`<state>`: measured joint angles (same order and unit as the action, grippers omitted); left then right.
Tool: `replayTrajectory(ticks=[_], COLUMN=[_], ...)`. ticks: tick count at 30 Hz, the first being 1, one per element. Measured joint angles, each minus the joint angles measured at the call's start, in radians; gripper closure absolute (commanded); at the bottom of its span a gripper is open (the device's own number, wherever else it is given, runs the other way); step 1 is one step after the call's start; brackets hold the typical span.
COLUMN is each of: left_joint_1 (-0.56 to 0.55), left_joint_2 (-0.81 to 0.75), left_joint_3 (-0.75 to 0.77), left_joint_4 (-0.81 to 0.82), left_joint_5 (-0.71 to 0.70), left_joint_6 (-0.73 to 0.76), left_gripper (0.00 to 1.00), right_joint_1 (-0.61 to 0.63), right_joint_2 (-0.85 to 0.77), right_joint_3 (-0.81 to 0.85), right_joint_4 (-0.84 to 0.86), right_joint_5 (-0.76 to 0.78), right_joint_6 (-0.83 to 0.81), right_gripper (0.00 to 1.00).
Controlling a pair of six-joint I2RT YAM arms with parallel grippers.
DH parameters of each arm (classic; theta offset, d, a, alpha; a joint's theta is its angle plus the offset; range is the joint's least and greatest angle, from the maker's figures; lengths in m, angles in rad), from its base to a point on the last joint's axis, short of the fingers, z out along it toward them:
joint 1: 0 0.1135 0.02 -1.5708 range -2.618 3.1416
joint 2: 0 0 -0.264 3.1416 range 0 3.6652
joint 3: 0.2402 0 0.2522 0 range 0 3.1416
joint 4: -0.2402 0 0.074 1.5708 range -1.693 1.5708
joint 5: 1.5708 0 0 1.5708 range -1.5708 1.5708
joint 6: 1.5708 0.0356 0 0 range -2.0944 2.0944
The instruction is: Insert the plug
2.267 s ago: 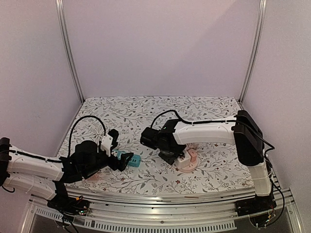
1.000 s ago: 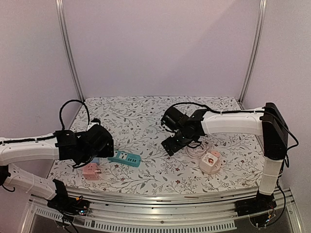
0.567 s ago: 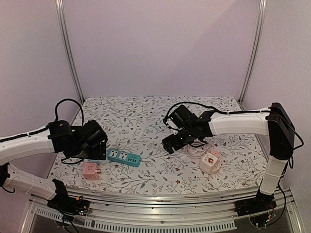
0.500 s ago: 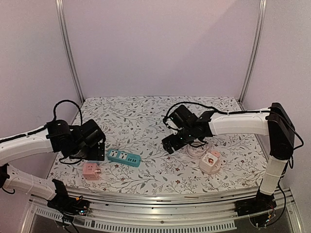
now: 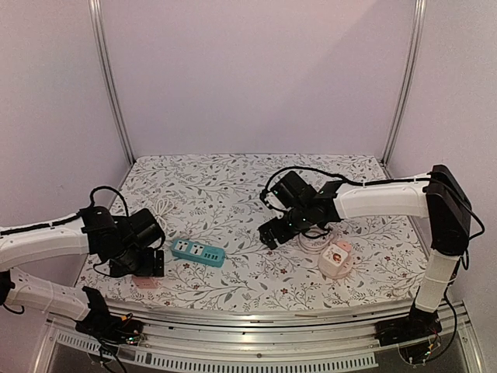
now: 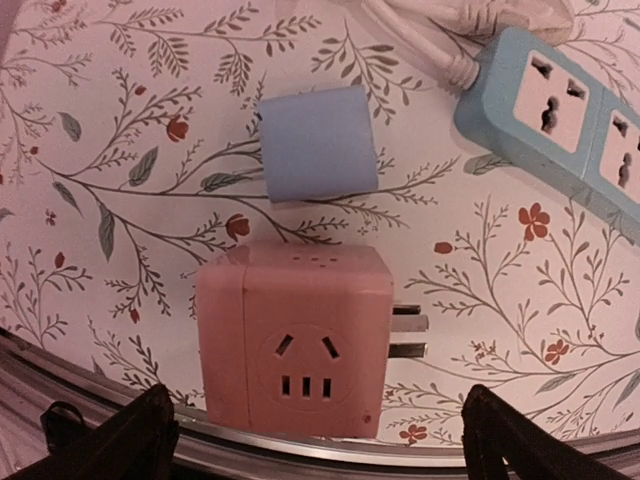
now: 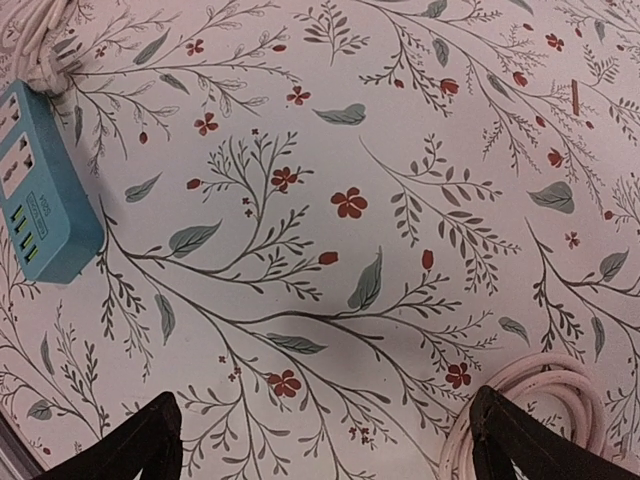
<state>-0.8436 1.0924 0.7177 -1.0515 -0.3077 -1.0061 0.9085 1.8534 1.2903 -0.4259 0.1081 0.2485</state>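
Note:
A pink cube plug [image 6: 295,340] lies near the table's front edge, its metal prongs [image 6: 410,335] pointing right. In the top view only a sliver of the pink cube plug [image 5: 146,282] shows under my left gripper [image 5: 144,264]. The left gripper [image 6: 318,420] hangs open above the cube, a finger on each side, not touching it. The teal power strip [image 5: 198,252] lies flat to its right, and its end [image 6: 560,110] shows sockets facing up. My right gripper [image 5: 268,233] hovers open over bare cloth [image 7: 325,420], with the strip's end [image 7: 35,200] at far left.
A small blue cube [image 6: 317,143] sits just beyond the pink one. The strip's white cable [image 5: 159,210] is coiled behind it. A pink-and-white socket block [image 5: 335,258] and its coiled pink cable [image 7: 560,420] lie at the right. A metal rail [image 5: 256,315] borders the front edge.
My left arm has swung back toward the front edge and now covers the pink cube. The right gripper has barely moved in the last half second.

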Motion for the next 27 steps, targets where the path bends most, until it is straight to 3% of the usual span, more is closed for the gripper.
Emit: replayTrajectory(ticks=[5, 15, 21, 27], left_joint_1=[0.05, 0.093, 0.098, 0.099], left_joint_2=[0.002, 0.028, 0.034, 0.034], left_joint_3=[-0.071, -0.111, -0.114, -0.114], left_joint_4=[0.045, 0.131, 0.162, 0.167], left_joint_5=[0.012, 0.029, 0.033, 0.034], left_joint_6=[-0.016, 0.001, 0.013, 0.029], left_gripper=[0.07, 0.35, 0.75, 0.96], right_joint_1=[0.0, 0.0, 0.0, 0.0], right_joint_2=[0.0, 0.0, 0.0, 0.0], right_joint_3=[-0.021, -0.022, -0.022, -0.022], right_joint_4=[0.008, 0.018, 0.019, 0.019], right_joint_5=[-0.015, -0.036, -0.036, -0.033], right_joint_6=[0.0, -0.003, -0.006, -0.007], right_gripper=[0.01, 0.01, 0.01, 0.01])
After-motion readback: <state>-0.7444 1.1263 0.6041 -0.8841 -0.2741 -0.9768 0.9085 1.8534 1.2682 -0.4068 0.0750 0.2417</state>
